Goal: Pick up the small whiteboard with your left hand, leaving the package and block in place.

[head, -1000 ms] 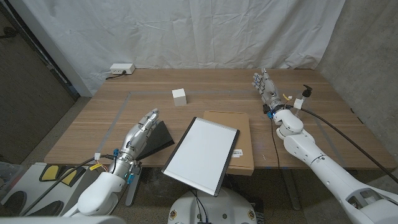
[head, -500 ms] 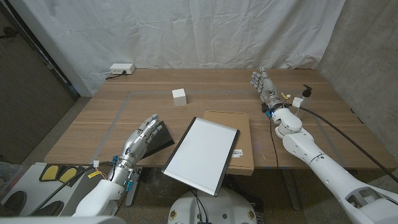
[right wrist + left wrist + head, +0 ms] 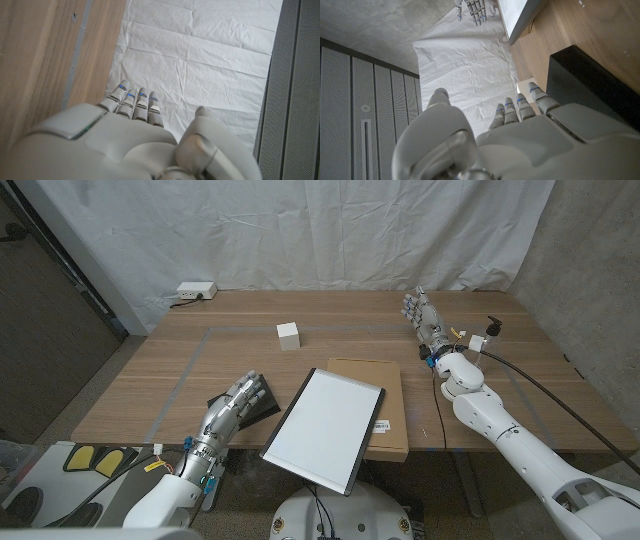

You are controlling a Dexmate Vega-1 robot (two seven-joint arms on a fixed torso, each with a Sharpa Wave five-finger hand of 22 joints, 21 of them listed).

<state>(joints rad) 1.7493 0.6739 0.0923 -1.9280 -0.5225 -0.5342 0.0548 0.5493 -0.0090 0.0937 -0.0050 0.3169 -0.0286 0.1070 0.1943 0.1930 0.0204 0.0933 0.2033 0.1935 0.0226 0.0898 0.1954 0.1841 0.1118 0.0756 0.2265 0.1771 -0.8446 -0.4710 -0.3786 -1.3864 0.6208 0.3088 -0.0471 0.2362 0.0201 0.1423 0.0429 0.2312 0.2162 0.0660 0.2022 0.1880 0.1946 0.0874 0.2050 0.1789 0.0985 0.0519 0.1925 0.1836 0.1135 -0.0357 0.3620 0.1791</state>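
Reaching has not begun in earnest. The table (image 3: pixel 150 370) carries everything. The whiteboard (image 3: pixel 325 428) lies tilted at the front edge, near the middle, its near corner hanging out past that edge and its right side resting over the package (image 3: pixel 380 405), a flat brown carton just behind and to the right. A black wedge (image 3: pixel 255 402) sits at the front edge to the board's left, between the board and the left hand (image 3: pixel 232 405), which hovers over the wedge with fingers spread and nothing in them. The right hand (image 3: pixel 425 315) stands by the right edge toward the back, fingers apart and level, holding nothing, well clear of the rest. The block (image 3: pixel 289 335), small and white, sits toward the back, left of centre, well apart from the board.

The main risk, as I judge it, is the overlap: a lift that drags the board sideways would likely shove or carry the package with it. The overhanging corner is the natural place to grasp, yet pressing down there could tip the board off the table. The wedge also lies in the hand's path and could be knocked toward the board. The block looks safe.
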